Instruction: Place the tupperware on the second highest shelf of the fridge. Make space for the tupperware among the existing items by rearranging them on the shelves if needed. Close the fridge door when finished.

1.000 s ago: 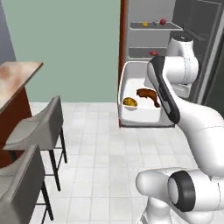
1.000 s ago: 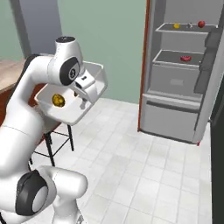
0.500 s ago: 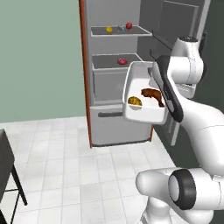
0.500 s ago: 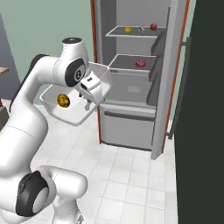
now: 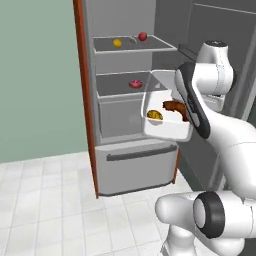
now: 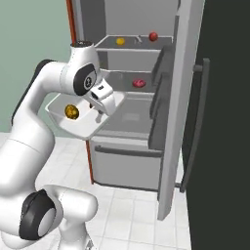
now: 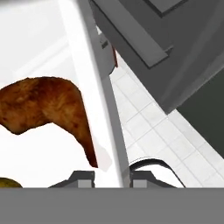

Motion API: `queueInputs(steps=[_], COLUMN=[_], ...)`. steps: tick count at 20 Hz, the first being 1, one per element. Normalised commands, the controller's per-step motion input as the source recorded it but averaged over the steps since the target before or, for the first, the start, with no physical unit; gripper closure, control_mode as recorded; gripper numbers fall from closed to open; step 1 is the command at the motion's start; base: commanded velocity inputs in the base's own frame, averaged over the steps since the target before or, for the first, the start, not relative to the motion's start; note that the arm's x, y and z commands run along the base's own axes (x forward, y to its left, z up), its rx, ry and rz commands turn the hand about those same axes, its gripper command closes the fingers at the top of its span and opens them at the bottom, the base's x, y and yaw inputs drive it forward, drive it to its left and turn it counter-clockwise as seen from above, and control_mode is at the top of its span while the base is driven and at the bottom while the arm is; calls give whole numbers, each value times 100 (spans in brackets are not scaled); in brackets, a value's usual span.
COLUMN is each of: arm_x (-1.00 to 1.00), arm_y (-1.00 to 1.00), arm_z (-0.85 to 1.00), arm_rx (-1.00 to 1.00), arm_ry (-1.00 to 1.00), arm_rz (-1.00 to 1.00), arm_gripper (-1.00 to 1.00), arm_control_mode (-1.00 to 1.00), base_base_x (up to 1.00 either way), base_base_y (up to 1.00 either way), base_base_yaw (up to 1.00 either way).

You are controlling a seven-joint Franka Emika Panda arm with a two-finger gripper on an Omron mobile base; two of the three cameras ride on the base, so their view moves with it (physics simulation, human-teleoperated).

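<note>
My gripper (image 7: pixel 111 177) is shut on the side wall of the tupperware (image 7: pixel 89 74), a clear white tub holding a brown piece of chicken (image 7: pixel 48 107) and a yellow item (image 5: pixel 154 115). I hold the tupperware (image 5: pixel 170 131) tilted in front of the open fridge (image 5: pixel 87 100), at about the height of the shelf with the pink doughnut (image 5: pixel 135 84). The shelf above carries a yellow fruit (image 5: pixel 117 43), a small grey object (image 5: pixel 131 41) and a red apple (image 5: pixel 142 36). From the right, the gripper (image 6: pixel 100 113) grips the tub (image 6: pixel 80 126) by its near rim.
The fridge door (image 6: pixel 176 107) stands open on the right with its dark bar handle (image 6: pixel 195 122) and inner ledges. Below the shelves is the shut drawer (image 5: pixel 135 165). A green wall lies left of the fridge, white tiled floor below.
The base has swung from the counter and stools toward the fridge, which now stands close and central. The tupperware has stayed in my shut gripper throughout.
</note>
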Motion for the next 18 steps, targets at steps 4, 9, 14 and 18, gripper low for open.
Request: queueInputs(steps=[4,9,14,18], arm_x=[0,0,0,0], arm_y=[0,0,0,0], arm_z=[0,0,0,0], arm_rx=[0,0,0,0], arm_ry=[0,0,0,0], arm_rz=[0,0,0,0], arm_gripper=[100,100,100,100], arm_control_mode=[100,100,100,100], base_base_x=[100,100,90,64], base_base_y=[0,0,0,-4], base_base_yaw=[-18,-11,-2,0])
